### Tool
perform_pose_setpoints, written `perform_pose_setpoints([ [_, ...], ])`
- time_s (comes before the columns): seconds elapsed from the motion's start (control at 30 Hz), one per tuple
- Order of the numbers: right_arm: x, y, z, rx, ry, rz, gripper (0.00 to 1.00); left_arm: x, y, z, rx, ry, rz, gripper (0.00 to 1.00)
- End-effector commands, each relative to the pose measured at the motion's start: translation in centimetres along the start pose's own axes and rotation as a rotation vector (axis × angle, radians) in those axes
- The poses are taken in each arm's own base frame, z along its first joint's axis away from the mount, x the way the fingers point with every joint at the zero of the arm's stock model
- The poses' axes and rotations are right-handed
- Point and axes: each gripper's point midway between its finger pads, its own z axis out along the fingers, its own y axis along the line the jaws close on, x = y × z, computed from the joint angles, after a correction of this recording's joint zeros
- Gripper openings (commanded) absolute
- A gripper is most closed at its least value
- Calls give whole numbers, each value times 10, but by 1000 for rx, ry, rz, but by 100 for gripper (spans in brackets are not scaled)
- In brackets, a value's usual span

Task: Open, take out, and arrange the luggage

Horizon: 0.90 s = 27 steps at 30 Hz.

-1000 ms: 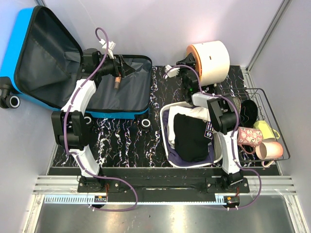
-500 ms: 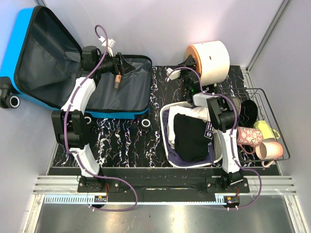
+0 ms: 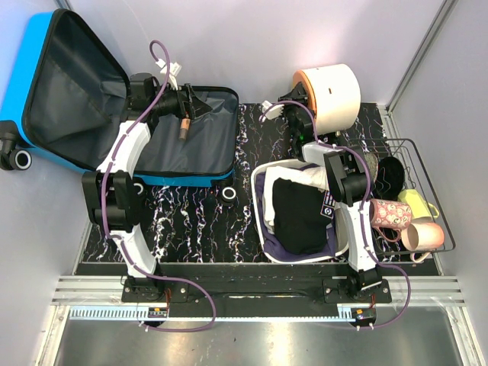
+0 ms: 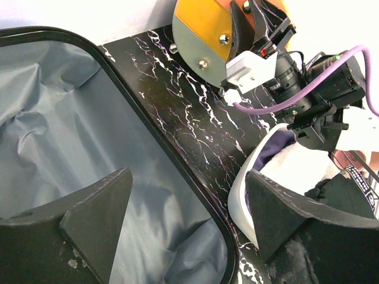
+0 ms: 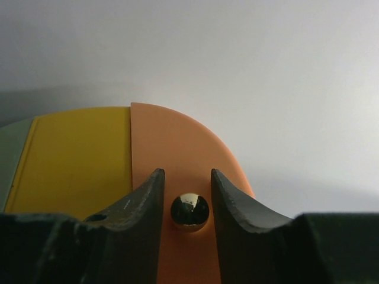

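- The luggage (image 3: 76, 91) lies open, left of the white basin (image 3: 260, 215).
- The left gripper (image 4: 188, 174), left of the basin over the lining, gapes empty.
- The right gripper (image 5: 187, 177), beyond the basin, straddles a round case's (image 3: 335, 95) brass knob (image 5: 189, 211), narrowly open.

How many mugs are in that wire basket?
3: pink patterned mug on the left, yellow-green mug toward the right rim, peach mug at the near end. The black round item behind could be another.

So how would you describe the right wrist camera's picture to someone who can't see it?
The right gripper straddles a small shiny gold knob on an orange panel, with narrow gaps either side. A yellow panel sits to the left, a plain pale wall behind.
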Motion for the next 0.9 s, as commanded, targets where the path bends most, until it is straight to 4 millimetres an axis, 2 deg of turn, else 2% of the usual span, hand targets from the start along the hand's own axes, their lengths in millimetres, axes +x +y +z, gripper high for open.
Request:
perform_pose_setpoints([
  [0.0, 6, -21, 4, 65, 17, 23, 37, -27, -8, -3, 31, -54, 67, 81],
  [0.03, 7, -19, 4, 61, 18, 20, 28, -28, -7, -3, 30, -57, 70, 81],
  [0.07, 6, -20, 4, 62, 14, 20, 25, -28, -7, -4, 30, -57, 72, 81],
  [0.27, -8, -18, 3, 58, -24, 19, 13, -29, -6, -4, 28, -59, 74, 81],
  [0.5, -46, -12, 0, 52, -87, 27, 12, -31, -6, -5, 24, -70, 72, 81],
  [0.87, -87, -15, -6, 57, -140, 62, 13, -27, -3, -7, 0, -78, 59, 81],
])
